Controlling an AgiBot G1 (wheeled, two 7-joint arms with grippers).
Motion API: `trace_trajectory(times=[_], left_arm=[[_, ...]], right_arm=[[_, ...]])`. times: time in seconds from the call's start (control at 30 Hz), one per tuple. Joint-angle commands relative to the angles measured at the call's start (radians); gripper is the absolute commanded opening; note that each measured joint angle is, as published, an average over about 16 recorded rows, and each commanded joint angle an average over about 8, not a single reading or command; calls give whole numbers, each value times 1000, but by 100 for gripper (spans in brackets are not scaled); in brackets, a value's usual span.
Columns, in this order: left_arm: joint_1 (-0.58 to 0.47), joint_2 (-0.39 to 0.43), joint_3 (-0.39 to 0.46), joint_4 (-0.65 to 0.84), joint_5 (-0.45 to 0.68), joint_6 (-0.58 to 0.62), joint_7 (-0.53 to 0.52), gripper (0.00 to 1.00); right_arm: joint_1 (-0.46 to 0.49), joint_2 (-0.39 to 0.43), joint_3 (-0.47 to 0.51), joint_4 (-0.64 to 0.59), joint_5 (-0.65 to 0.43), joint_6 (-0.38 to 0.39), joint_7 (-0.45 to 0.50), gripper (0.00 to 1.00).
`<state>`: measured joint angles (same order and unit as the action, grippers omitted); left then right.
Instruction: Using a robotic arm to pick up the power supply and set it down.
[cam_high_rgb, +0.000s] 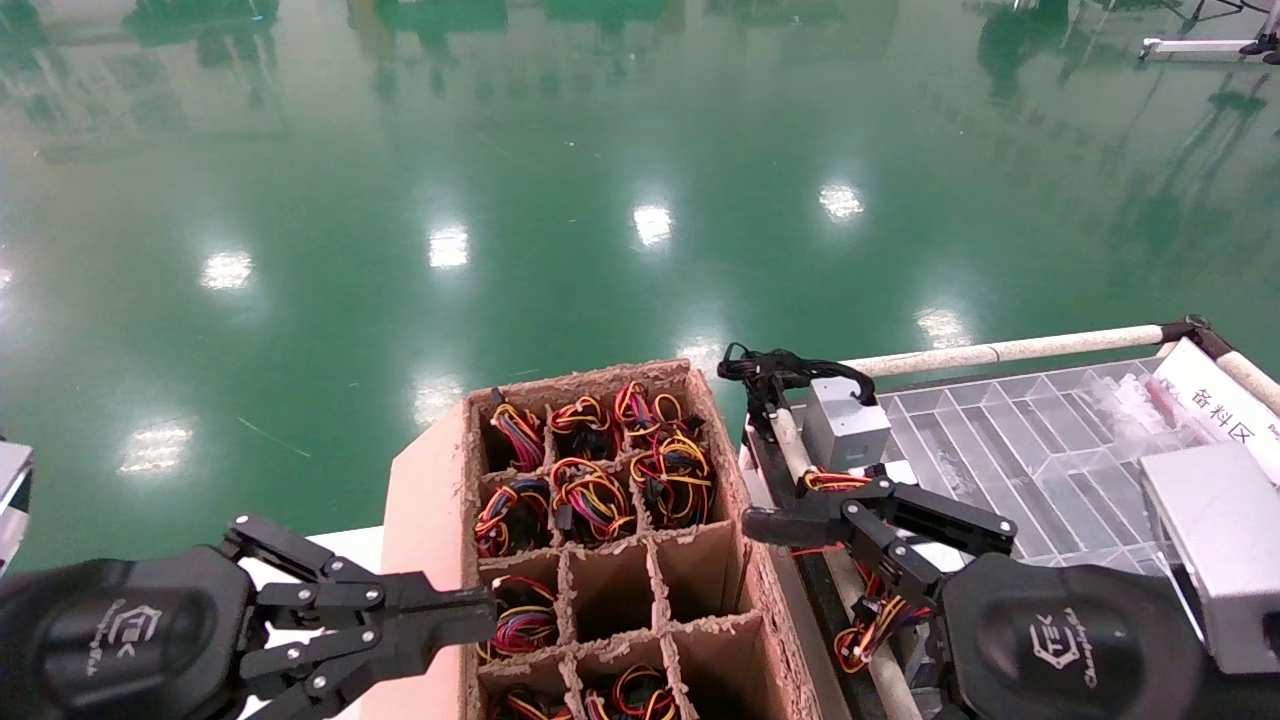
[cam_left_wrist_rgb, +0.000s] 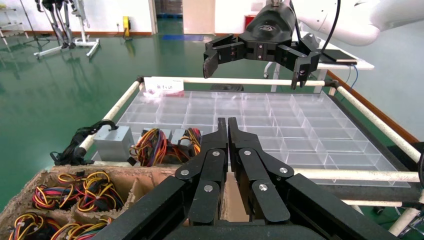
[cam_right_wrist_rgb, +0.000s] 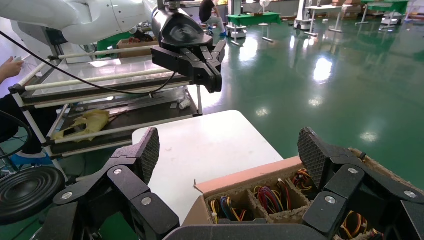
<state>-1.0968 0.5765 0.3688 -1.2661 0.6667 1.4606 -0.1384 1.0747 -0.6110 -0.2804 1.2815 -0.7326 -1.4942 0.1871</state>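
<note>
Several power supplies stand in the cells of a cardboard box (cam_high_rgb: 425, 520), showing as bundles of red, yellow and black wires (cam_high_rgb: 590, 495). Two more power supplies (cam_left_wrist_rgb: 161, 145) lie at the near corner of a clear divided tray (cam_left_wrist_rgb: 280, 125), their wires (cam_high_rgb: 835, 482) under my right gripper. My right gripper (cam_high_rgb: 800, 585) hangs open above that corner, with nothing between its fingers (cam_right_wrist_rgb: 150, 152); the left wrist view shows the right gripper (cam_left_wrist_rgb: 255, 72) over the tray's far side. My left gripper (cam_high_rgb: 488, 603) is shut and empty at the box's left wall, its fingertips (cam_left_wrist_rgb: 227, 124) together.
A plain grey cube (cam_high_rgb: 845, 422) with a black cable sits at the tray's corner beside the wired units. White rails (cam_high_rgb: 1010, 350) frame the tray cart. A white table (cam_right_wrist_rgb: 200, 145) lies left of the box. Green floor lies beyond.
</note>
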Motion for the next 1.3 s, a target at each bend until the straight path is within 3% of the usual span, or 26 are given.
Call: trace_trajectory(times=[0.03, 0.23, 0.3, 0.53, 0.7, 1.07, 1.13, 1.3], left_arm=[[0, 0, 0, 0, 0, 0, 0, 10], [0, 0, 0, 0, 0, 0, 0, 84], [0, 0, 0, 0, 0, 0, 0, 100], [0, 0, 0, 0, 0, 0, 0, 100], [0, 0, 0, 0, 0, 0, 0, 100], [0, 0, 0, 0, 0, 0, 0, 100], [0, 0, 0, 0, 0, 0, 0, 100], [0, 0, 0, 0, 0, 0, 0, 100]], right_arm=[[0, 0, 1, 1, 1, -1, 0, 100], [18, -15, -18, -30, -51, 29, -3, 100], [42, -35, -35, -63, -99, 52, -8, 100], [191, -147, -128, -247, -326, 124, -59, 100], [295, -244, -195, -406, -450, 131, -119, 100], [447, -455, -272, -778, -556, 106, -303, 98], [464, -488, -278, -835, -563, 108, -335, 84], [500, -557, -284, -966, -572, 126, -402, 21]])
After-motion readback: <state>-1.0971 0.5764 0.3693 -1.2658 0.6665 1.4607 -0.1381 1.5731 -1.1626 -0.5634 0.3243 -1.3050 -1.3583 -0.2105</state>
